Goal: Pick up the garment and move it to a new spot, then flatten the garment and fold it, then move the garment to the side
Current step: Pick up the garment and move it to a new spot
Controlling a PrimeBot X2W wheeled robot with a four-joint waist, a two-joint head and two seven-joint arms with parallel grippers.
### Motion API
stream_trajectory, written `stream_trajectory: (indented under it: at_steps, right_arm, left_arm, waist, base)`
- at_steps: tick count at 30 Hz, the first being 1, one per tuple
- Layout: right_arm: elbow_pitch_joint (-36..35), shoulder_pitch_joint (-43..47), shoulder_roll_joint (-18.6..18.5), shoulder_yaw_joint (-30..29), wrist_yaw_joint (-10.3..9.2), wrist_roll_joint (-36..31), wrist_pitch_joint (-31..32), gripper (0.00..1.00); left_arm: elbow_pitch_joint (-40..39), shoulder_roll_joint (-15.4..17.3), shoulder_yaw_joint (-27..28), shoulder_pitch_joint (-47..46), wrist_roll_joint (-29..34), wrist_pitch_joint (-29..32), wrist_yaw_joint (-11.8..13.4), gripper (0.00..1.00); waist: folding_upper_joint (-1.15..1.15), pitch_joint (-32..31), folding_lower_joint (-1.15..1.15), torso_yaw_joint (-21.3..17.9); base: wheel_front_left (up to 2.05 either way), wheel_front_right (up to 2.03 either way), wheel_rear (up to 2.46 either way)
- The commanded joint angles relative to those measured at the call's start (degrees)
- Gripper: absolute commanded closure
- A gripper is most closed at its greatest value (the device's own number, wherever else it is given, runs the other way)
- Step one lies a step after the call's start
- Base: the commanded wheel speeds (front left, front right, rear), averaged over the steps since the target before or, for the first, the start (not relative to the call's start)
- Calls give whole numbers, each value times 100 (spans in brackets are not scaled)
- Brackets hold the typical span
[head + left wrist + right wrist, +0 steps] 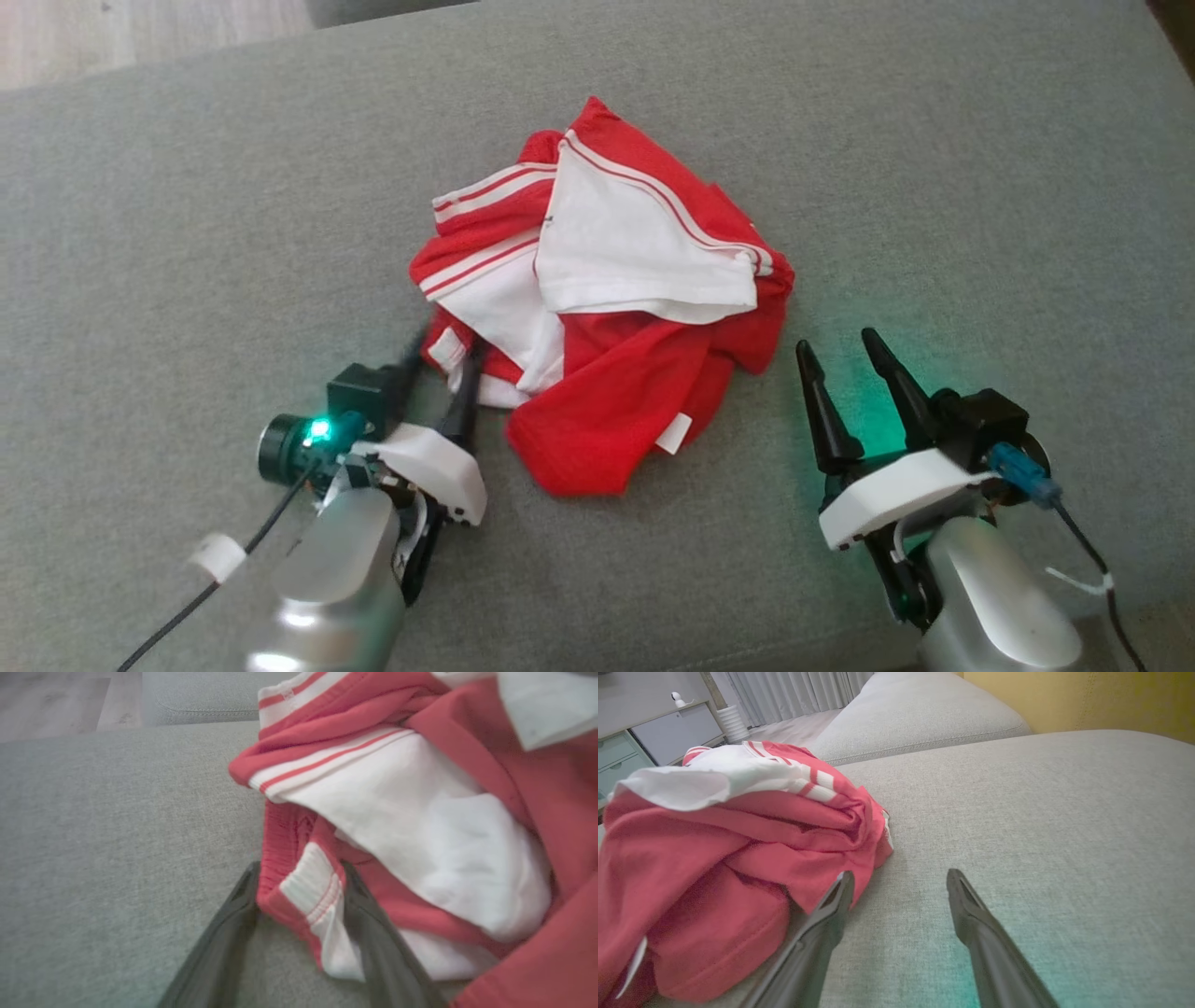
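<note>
I see my left fingers (224,933) set apart astride the ribbed hem (310,889) of the garment (644,392), which heaps ahead and rightward on the sofa cushion (187,233), left of my spread, empty right fingers (985,942).

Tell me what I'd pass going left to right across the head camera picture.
left gripper, its fingers at the garment's near-left edge → red and white garment → right gripper, apart from the cloth
</note>
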Motion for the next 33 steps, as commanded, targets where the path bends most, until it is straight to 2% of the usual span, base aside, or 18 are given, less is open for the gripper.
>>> stream_trajectory:
  at_steps: [1,6,10,15,25,33]
  right_arm:
    - [-129,-153,9,142,-4,45,-21,0]
    - [-115,-121,10,136,-4,94,-21,0]
    - [-96,-5,11,65,-4,126,-21,0]
    - [-54,230,12,71,-4,290,-21,0]
    - [-100,469,13,133,-4,495,-21,0]
    - [-144,405,13,87,-4,416,-21,0]
  left_arm:
    - [37,59,66,-12,-30,-4,-19,100]
    - [-496,133,268,-165,64,-4,136,100]
    - [-1466,485,576,-514,394,-4,205,100]
    - [-2362,925,742,-1081,782,-4,91,100]
    - [-2257,1641,902,-1751,914,7,-9,100]
    - [-1980,2447,1434,-1831,827,135,290,100]
  waist:
    - [0,-42,0,49]
    - [0,-263,0,242]
    - [0,-572,0,469]
    - [0,-1009,0,772]
    - [0,-1239,0,1155]
    - [0,-945,0,1322]
  base:
    - [0,0,0]
    - [0,0,0]
    - [0,0,0]
    - [0,0,0]
    - [0,0,0]
    - [0,0,0]
